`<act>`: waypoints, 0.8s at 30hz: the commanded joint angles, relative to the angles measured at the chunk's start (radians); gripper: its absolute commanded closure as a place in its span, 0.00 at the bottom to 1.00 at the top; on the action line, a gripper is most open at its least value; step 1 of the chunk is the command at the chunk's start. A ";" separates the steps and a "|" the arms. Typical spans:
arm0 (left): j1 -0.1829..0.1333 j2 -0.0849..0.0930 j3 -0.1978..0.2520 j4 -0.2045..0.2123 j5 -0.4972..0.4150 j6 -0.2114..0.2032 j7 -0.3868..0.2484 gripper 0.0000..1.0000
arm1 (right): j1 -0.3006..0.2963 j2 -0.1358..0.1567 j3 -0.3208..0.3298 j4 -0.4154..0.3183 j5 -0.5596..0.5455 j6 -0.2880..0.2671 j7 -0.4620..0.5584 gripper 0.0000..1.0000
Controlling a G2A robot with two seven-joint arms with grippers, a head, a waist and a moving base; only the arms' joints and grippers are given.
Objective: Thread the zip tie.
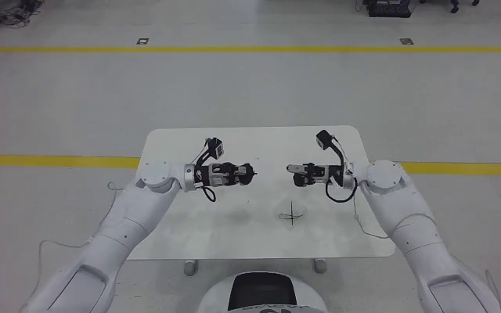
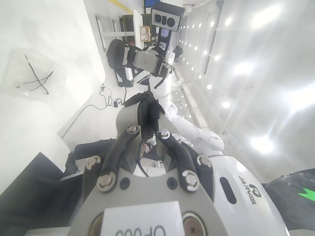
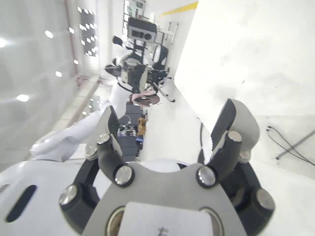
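Right end effector [image 3: 169, 108] open, left end effector [image 2: 147, 105] closed, zip ties [image 1: 291, 213] crossed on table [image 1: 196, 227]

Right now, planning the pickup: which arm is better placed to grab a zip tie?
Probably the right. The right gripper is open and sits nearer the crossed zip ties; the left gripper is shut and farther off.

White table [image 1: 235, 235] w/ crossed zip ties [image 1: 291, 214]
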 commanded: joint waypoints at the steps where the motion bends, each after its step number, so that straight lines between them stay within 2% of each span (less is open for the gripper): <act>1: 0.006 0.003 -0.005 -0.009 -0.001 -0.002 -0.005 1.00 | 0.000 0.000 0.000 0.002 0.053 0.002 -0.001 0.00; 6: 0.006 0.003 -0.005 -0.009 -0.001 -0.002 -0.005 1.00 | 0.000 0.000 0.000 0.002 0.053 0.002 -0.001 0.00; 8: 0.006 0.003 -0.005 -0.009 -0.001 -0.002 -0.005 1.00 | -0.001 0.002 0.002 -0.013 0.020 0.000 -0.025 0.00; 12: 0.006 0.003 -0.005 -0.009 -0.001 -0.002 -0.005 1.00 | 0.039 0.019 0.002 -0.043 -0.121 -0.035 0.059 0.00; 18: 0.006 0.003 -0.005 -0.009 -0.001 -0.002 -0.005 1.00 | 0.109 0.041 -0.040 -0.119 -0.345 -0.035 0.185 0.00; 20: 0.006 0.003 -0.005 -0.009 -0.001 -0.002 -0.005 1.00 | 0.125 0.045 -0.093 -0.145 -0.348 -0.035 0.224 0.00; 24: 0.006 0.003 -0.005 -0.009 -0.001 -0.002 -0.005 1.00 | 0.128 0.047 -0.102 -0.147 -0.354 -0.035 0.224 0.00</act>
